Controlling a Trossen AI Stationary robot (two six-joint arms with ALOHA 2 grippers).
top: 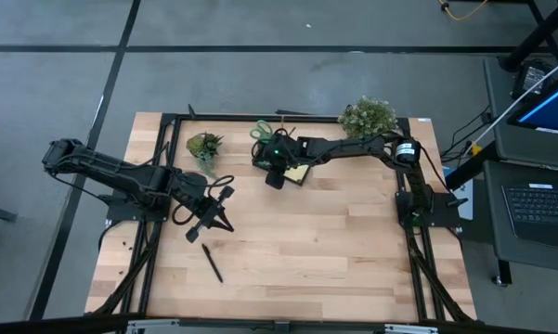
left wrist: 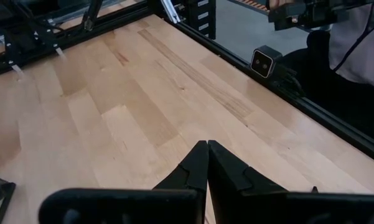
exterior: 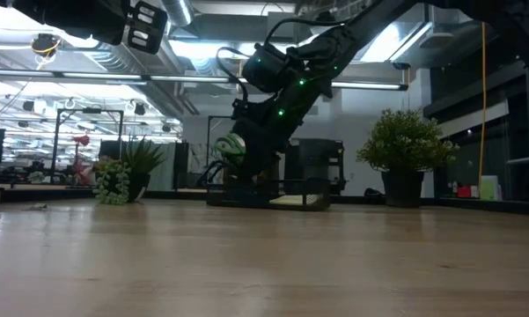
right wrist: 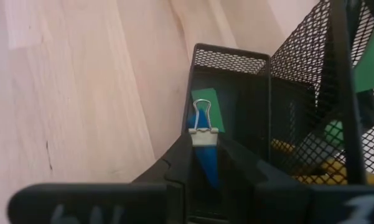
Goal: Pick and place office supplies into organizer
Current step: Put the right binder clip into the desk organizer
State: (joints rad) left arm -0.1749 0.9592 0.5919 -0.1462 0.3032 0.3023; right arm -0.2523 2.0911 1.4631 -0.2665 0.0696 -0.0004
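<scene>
The black mesh organizer (top: pixel 288 165) stands near the table's far edge, and its tray's narrow compartment (right wrist: pixel 231 71) shows in the right wrist view. A green piece (right wrist: pixel 206 107) lies in that compartment. The yellow sticky-note pad (right wrist: pixel 287 151) sits in the tray and green scissors (top: pixel 262 130) are at the pen cup. My right gripper (right wrist: pixel 204 155) hangs over the narrow compartment, part open around a silver binder clip (right wrist: pixel 206 163). My left gripper (left wrist: pixel 207 152) hovers shut over bare wood on the table's left. A black pen (top: pixel 211 262) lies flat on the table nearby. My right gripper pinches the silver binder clip by its body (right wrist: pixel 209 171) between the two fingers. It comes from above, slanting down into the organizer's narrow compartment. The clip's silver wire handle (right wrist: pixel 202 115) sticks out past the fingertips. I cannot tell whether the clip touches the tray.
Two potted plants stand at the far edge, a small one (top: pixel 204 146) left of the organizer and a bushier one (top: pixel 369 116) on its right. A black frame borders the table (left wrist: pixel 261 62). Bare wood spans the middle and near side (top: pixel 334 250).
</scene>
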